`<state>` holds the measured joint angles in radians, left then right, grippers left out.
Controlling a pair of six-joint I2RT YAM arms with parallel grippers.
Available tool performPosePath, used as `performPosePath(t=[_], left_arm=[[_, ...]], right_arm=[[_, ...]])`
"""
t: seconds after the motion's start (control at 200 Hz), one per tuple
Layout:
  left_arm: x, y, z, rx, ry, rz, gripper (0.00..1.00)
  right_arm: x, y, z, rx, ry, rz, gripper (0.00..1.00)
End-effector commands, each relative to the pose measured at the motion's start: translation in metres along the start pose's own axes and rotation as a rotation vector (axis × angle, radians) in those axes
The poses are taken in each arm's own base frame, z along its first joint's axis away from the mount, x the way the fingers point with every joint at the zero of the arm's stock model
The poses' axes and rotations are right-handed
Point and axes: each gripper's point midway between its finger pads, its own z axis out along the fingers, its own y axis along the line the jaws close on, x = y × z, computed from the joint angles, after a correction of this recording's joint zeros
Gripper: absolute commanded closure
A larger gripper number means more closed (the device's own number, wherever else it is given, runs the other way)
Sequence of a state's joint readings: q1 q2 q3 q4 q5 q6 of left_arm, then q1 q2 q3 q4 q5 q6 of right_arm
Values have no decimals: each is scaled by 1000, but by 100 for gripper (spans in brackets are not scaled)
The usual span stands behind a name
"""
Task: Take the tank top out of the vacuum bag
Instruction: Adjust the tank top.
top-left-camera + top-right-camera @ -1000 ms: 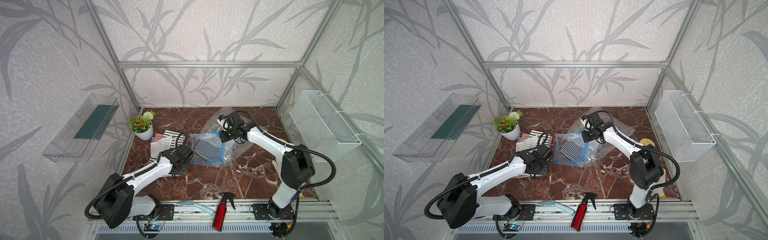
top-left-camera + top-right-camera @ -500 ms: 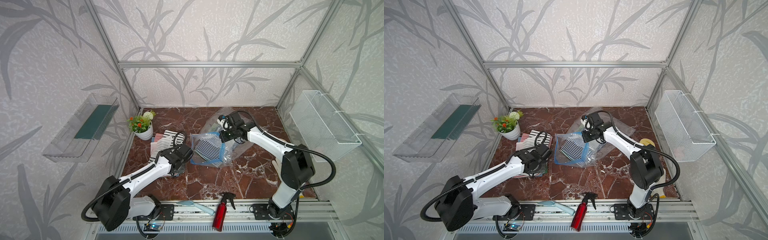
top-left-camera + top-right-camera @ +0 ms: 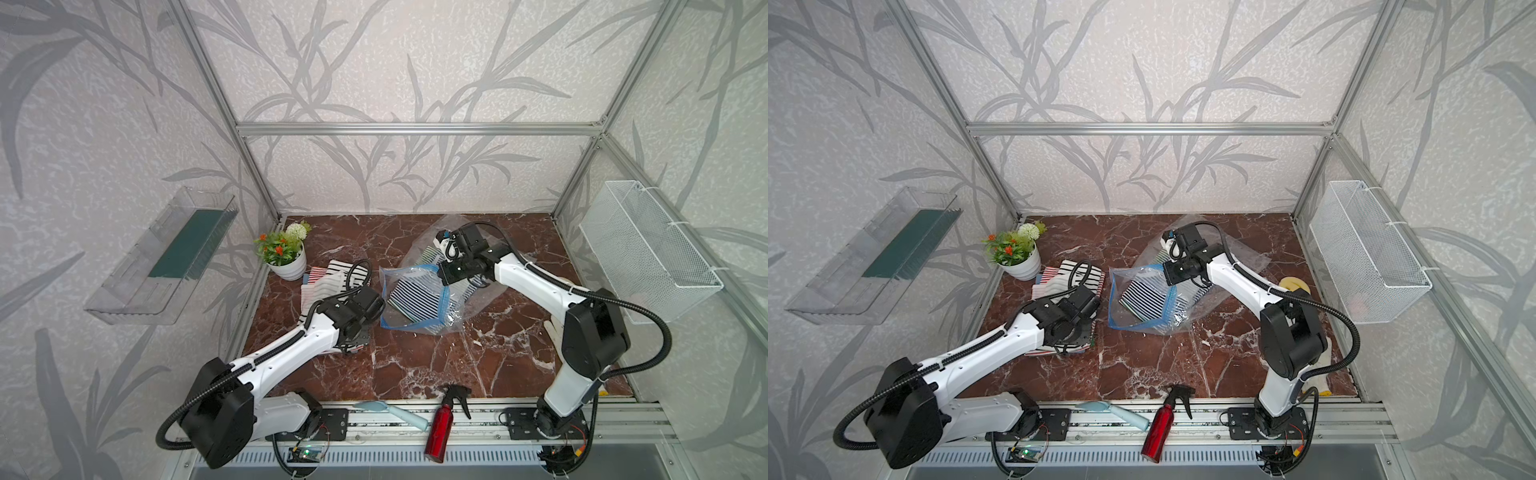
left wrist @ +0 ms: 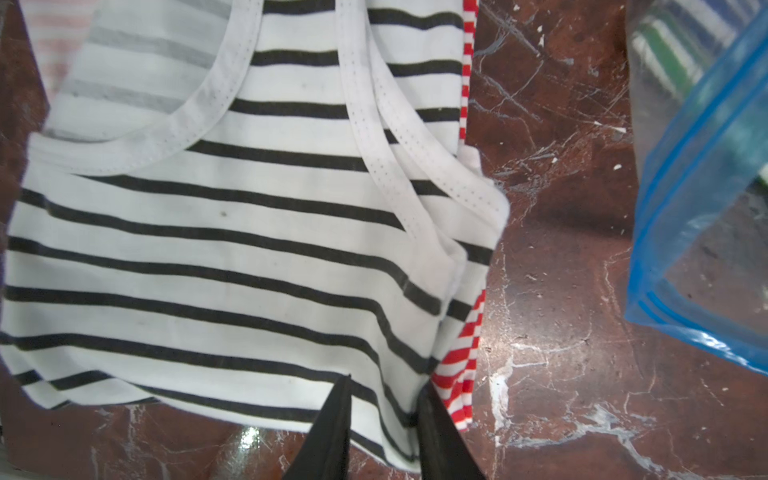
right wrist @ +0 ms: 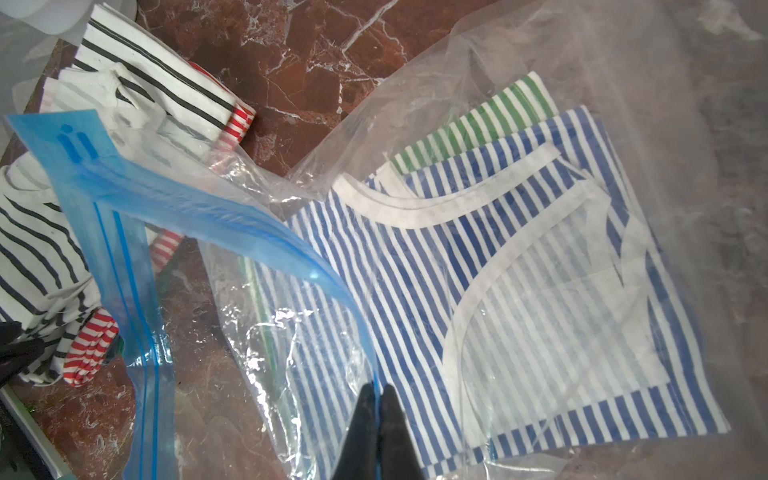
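Against the left wall, a clear shelf point(image 3: 158, 266); next, a potted plant point(image 3: 286, 266) and a pile point(image 3: 324, 284) of folded tops, black-striped cotton over red-striped. Left claw point(image 4: 385, 384), fingers parted, over the pile's hem. Centre: crinkly clear bag point(image 3: 469, 307) on the marble table point(image 3: 415, 365), long axis running near-left to far-right, blue zip mouth facing the left arm. Inside, flat, lies the blue-striped tank top point(image 5: 415, 291), over a green-striped one point(image 5: 478, 120). Right claw point(image 5: 377, 388), pressed together, pinches the zip rim. Red spray bottle point(image 3: 442, 424) on the front rail; wire basket point(image 3: 648, 257) at right.
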<state>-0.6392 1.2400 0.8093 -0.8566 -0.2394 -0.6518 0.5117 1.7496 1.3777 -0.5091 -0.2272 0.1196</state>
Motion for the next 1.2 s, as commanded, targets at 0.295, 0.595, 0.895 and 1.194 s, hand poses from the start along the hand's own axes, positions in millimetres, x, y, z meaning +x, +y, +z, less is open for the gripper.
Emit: performPosePath(t=[0.295, 0.595, 0.895, 1.194], left_arm=[[10, 6, 19, -70, 61, 15, 72], [18, 11, 32, -117, 95, 14, 74], [4, 21, 10, -104, 35, -15, 100], [-15, -10, -41, 266, -90, -53, 100]], right_arm=[[2, 4, -6, -12, 1, -2, 100], [3, 5, -6, -16, 8, 0, 100], [5, 7, -6, -22, 9, -3, 100], [2, 11, -4, -26, 10, -9, 100]])
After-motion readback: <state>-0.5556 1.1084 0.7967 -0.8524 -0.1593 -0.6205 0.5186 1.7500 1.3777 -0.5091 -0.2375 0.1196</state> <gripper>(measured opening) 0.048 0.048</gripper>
